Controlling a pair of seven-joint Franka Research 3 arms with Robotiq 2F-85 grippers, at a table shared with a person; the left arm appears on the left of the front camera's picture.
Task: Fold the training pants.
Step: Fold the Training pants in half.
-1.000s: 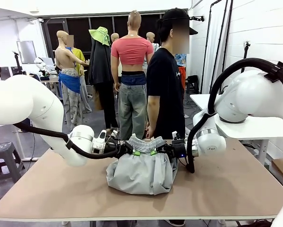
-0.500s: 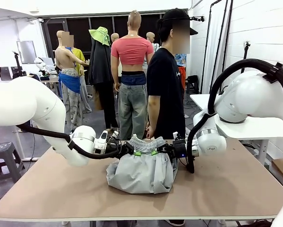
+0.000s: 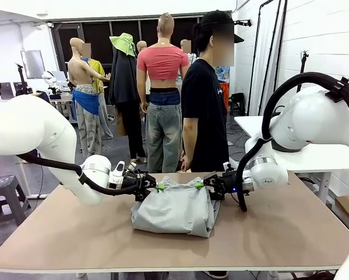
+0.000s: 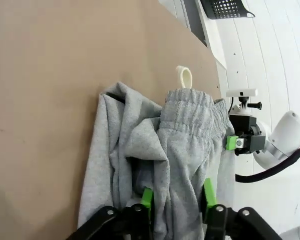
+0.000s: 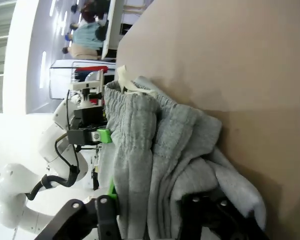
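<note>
One pair of training pants (image 3: 175, 208), light grey jersey, lies bunched in folded heap mid-table (image 3: 279, 233); gathered elastic waistband (image 4: 192, 112) on top, toward far edge; left hand (image 3: 152, 188) and right hand (image 3: 206, 186) at waistband ends, green pads spread either side of cloth, not pinching; person (image 3: 203, 99) stands behind.
</note>
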